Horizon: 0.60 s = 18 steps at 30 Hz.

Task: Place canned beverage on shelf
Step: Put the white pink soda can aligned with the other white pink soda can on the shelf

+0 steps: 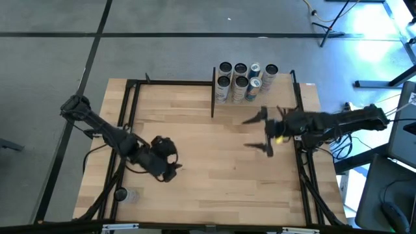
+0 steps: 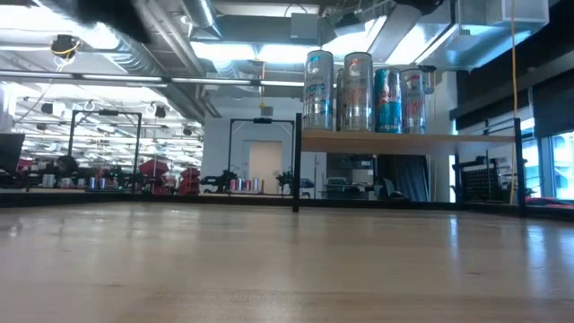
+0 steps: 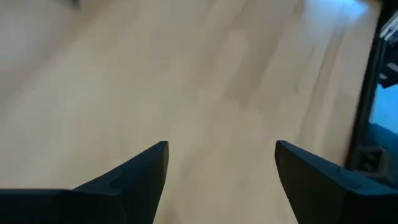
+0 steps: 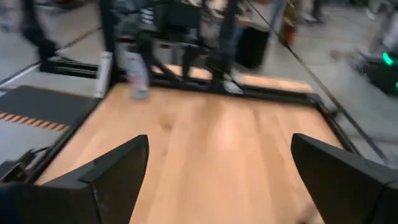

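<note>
Several tall beverage cans (image 1: 246, 80) stand upright in a cluster on the shelf (image 2: 466, 139), a raised light-wood board on black posts at the table's far right; the low view shows their bottoms resting on it (image 2: 363, 90). My right gripper (image 1: 257, 133) hovers open over the table just in front of the shelf, fingers level and pointing toward the table's left, nothing between them (image 4: 221, 168). My left gripper (image 1: 174, 170) is open above bare wood at the near left (image 3: 221, 165), holding nothing.
A black metal frame (image 1: 130, 110) runs along the table's left, far and right sides. A pale can-like thing (image 1: 127, 195) lies inside the frame at the near left, also in the right wrist view (image 4: 135, 74). The wooden tabletop (image 1: 214, 169) between the arms is bare.
</note>
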Each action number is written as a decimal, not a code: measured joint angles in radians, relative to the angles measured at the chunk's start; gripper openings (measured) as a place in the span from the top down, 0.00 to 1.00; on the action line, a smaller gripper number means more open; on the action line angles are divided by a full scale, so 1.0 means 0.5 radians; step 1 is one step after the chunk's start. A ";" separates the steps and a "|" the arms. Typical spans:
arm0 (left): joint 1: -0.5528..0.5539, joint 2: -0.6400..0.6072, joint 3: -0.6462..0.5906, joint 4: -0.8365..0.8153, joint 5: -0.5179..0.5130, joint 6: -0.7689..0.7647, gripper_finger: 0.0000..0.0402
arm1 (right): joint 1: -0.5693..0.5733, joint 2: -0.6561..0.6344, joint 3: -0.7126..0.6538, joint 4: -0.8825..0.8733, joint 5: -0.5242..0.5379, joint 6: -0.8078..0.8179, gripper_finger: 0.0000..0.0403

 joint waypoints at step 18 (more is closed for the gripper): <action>-0.800 0.174 0.543 -1.226 0.786 -2.327 0.31 | 0.588 0.359 -0.308 0.667 0.000 0.060 0.07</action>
